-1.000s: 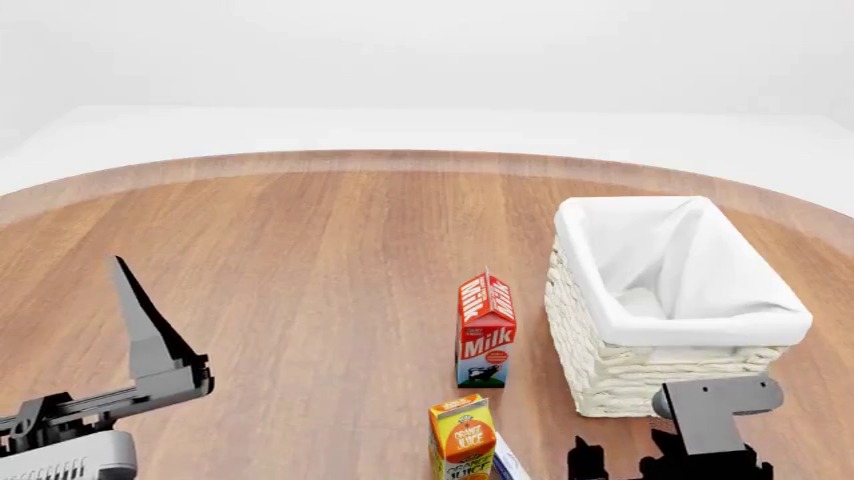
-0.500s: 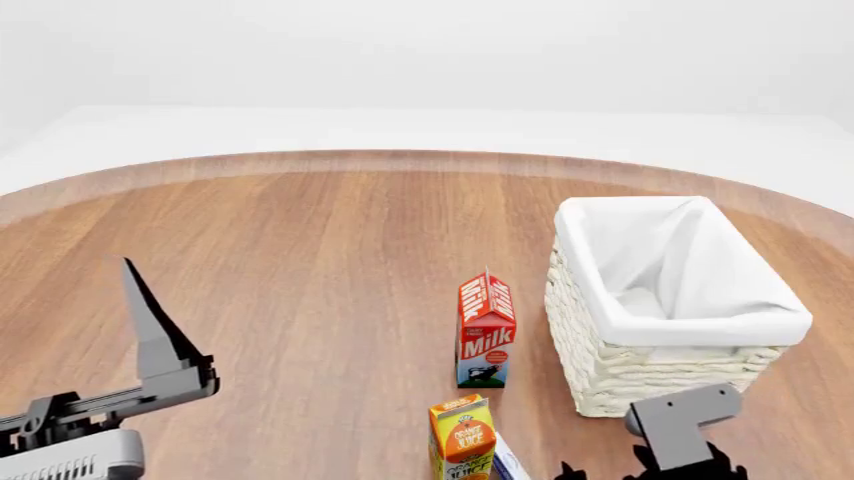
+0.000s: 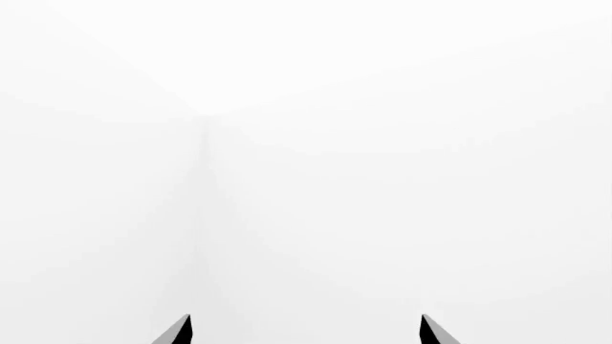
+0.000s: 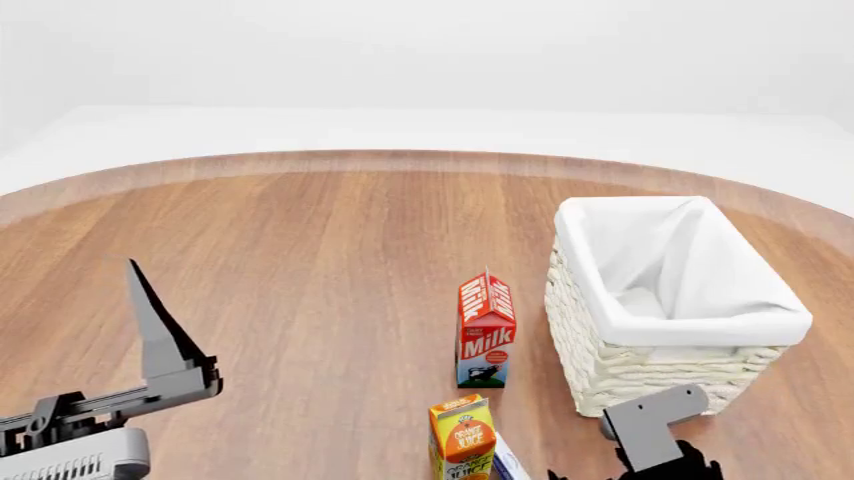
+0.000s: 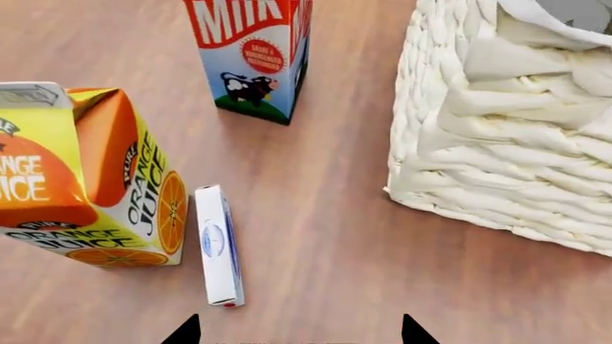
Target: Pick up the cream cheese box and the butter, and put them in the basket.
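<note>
The cream cheese box (image 5: 218,245), a thin white and blue pack, lies on the wood right beside the orange juice carton (image 5: 86,179). In the head view only a sliver of the cream cheese box (image 4: 509,462) shows at the bottom edge. My right gripper (image 5: 298,331) is open, just short of the box and slightly to its basket side, with nothing between its fingertips. The white wicker basket (image 4: 627,375) stands at the right, with a white liner. My left gripper (image 3: 304,331) is open and faces only blank white; one of its fingers (image 4: 154,325) points up at the left. The butter is out of view.
A red milk carton (image 4: 486,330) stands upright just left of the basket, and the orange juice carton (image 4: 462,438) stands nearer me. In the right wrist view the basket wall (image 5: 497,136) is close to the gripper's path. The round wooden table (image 4: 307,260) stretches left.
My right wrist has slid left and lower in the head view, toward the cartons. The left gripper has drifted slightly to the right.
</note>
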{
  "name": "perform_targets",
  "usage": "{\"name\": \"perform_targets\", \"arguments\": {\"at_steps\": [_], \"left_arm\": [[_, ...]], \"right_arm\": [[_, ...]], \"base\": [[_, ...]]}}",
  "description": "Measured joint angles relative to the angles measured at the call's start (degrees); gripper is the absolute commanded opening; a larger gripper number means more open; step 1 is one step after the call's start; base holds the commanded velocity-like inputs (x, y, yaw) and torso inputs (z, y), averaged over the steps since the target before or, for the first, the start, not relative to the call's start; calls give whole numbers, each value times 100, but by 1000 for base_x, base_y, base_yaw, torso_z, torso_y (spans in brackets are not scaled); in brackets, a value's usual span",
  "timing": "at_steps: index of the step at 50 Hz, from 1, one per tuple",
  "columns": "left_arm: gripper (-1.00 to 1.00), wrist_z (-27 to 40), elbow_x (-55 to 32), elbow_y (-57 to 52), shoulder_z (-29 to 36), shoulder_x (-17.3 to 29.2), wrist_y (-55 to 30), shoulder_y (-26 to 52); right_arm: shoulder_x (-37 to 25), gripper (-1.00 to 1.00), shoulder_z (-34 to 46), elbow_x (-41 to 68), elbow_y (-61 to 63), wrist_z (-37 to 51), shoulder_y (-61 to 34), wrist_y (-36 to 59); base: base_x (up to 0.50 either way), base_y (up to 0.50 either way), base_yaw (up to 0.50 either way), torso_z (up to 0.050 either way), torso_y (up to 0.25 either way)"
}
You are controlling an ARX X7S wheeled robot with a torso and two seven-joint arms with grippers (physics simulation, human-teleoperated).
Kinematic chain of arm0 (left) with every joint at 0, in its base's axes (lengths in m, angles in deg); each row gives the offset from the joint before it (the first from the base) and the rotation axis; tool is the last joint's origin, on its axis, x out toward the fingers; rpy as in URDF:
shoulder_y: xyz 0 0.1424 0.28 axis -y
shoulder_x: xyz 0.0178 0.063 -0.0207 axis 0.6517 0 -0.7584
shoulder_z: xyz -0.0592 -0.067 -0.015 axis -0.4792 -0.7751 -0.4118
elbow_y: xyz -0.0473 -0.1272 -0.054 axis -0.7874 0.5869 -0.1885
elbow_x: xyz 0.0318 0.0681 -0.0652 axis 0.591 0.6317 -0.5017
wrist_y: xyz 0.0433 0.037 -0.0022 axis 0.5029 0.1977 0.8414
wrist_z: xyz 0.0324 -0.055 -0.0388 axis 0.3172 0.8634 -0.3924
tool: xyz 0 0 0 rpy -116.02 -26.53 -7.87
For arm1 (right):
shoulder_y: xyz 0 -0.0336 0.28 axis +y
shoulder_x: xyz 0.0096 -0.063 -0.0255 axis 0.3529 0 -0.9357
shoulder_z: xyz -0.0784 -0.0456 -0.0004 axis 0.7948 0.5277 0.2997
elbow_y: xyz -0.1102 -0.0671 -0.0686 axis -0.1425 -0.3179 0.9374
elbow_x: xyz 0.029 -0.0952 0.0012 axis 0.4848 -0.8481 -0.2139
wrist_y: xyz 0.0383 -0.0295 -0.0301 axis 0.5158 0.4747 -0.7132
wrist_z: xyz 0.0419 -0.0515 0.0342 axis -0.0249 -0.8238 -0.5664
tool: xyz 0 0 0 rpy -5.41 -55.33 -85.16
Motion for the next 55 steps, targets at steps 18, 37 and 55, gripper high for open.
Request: {"name": "perform_targets", "arguments": {"at_steps": [18, 37, 55], "left_arm": [[100, 35, 7, 28, 41, 27, 5, 7], [100, 73, 9, 69, 74, 57, 27, 12], [100, 105, 1, 99, 106, 83, 37, 21]], "right_arm": [[64, 100, 516, -351, -167, -172, -229, -101], [230, 100, 1080, -704, -412, -289, -526, -163], [274, 100, 1468, -1045, -652, -406, -635, -349]], "base": [[0, 0, 0, 0, 0], [0, 0, 0, 0, 0], [0, 0, 0, 0, 0]]}}
